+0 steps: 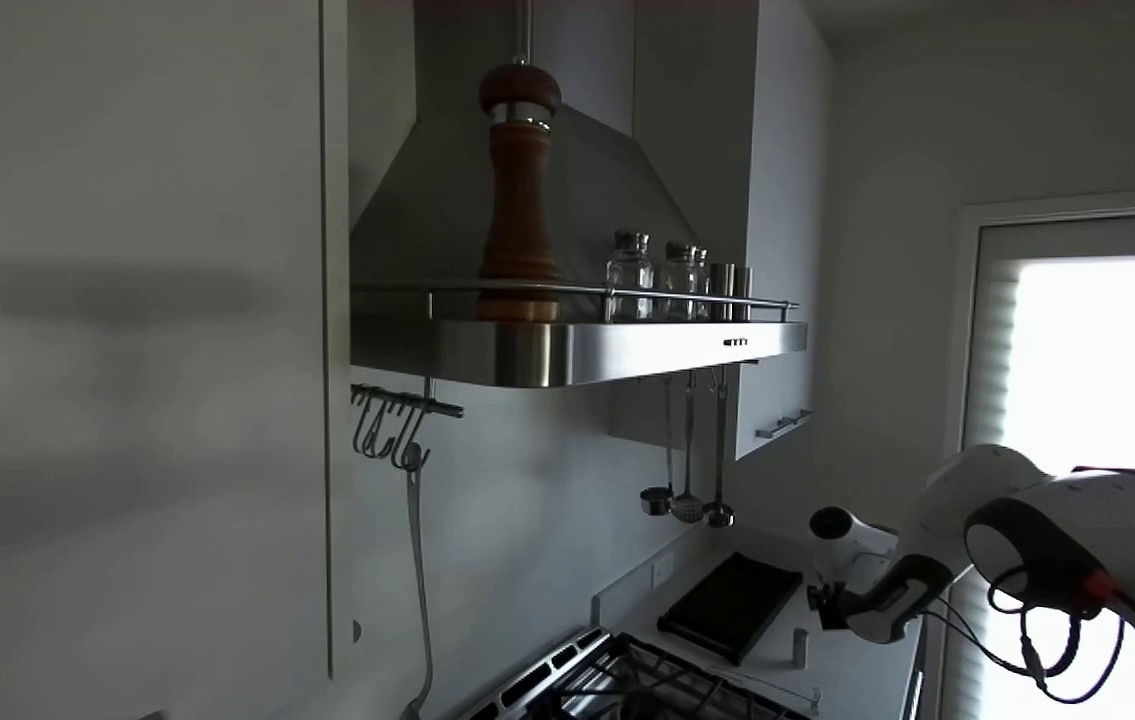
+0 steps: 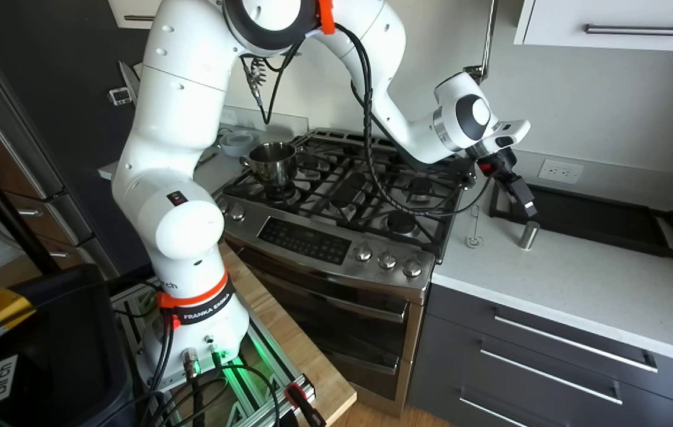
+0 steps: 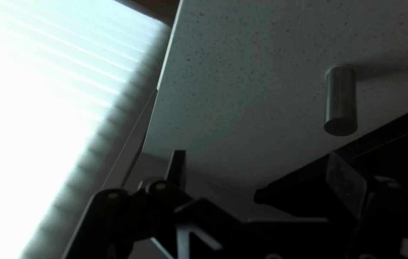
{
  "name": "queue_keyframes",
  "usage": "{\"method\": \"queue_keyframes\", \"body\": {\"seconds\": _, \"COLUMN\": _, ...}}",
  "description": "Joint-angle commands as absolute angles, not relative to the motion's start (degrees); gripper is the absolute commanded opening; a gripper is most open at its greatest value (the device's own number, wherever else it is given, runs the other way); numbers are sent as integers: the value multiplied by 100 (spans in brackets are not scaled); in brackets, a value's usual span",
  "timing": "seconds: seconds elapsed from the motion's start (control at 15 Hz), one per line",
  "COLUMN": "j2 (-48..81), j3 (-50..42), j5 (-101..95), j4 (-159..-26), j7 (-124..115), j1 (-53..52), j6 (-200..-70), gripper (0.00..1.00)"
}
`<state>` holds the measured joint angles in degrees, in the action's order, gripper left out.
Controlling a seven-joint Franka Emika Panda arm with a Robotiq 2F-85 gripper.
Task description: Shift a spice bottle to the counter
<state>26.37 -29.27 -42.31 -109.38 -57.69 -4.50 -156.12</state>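
Below the wide-spread, empty claw (image 3: 256, 167), a silver spice bottle (image 3: 341, 99) stands upright on the pale surface (image 3: 239, 86), so placing seems done, with a careful retreat likely next.

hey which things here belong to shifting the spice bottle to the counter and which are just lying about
For the job:
silver bottle, probably the spice one
pale counter it stands on
claw, open and holding nothing

Just lying about:
black tray
small whisk
pot
pepper mill
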Motion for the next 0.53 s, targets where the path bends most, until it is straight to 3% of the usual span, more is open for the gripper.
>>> {"method": "queue_keyframes", "body": {"seconds": 0.0, "j2": 1892, "j3": -2715, "j5": -4435, "j4": -11613, "j7": -5435, "j1": -323, "j6": -15362, "gripper": 100}}
{"method": "queue_keyframes", "body": {"seconds": 0.47, "j2": 937, "j3": -2328, "j5": -4709, "j4": -12171, "j7": -5195, "j1": -144, "j6": -14694, "gripper": 100}}
